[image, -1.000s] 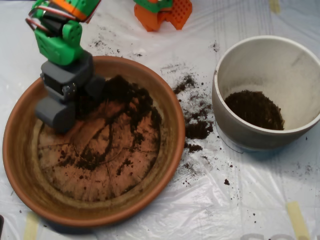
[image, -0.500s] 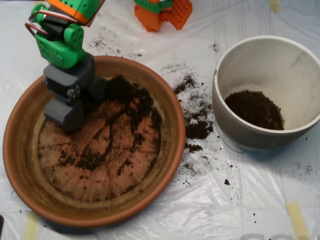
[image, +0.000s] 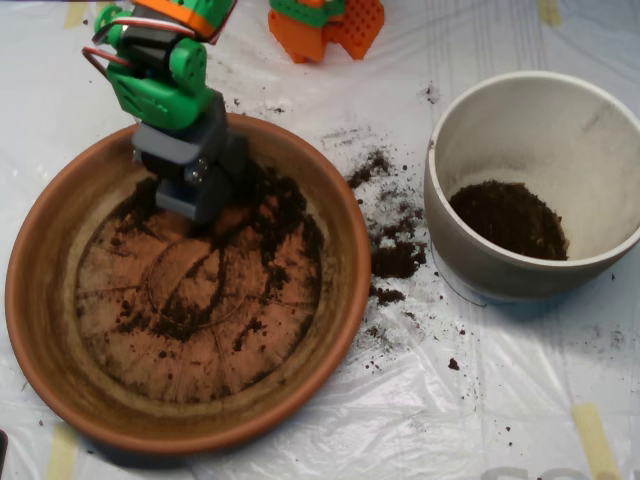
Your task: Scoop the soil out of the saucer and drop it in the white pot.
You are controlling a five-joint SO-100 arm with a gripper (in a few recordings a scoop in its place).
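The hand (image: 195,190), its fingers shut, sits among soil (image: 270,215) at the saucer's (image: 340,290) far side, placed for gathering a load.

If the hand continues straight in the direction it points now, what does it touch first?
The hand points down into the saucer, at its upper part. Going straight on, it would most likely meet the soil lying there first, then the ridged clay floor beneath. Its height above the soil is unclear from overhead.
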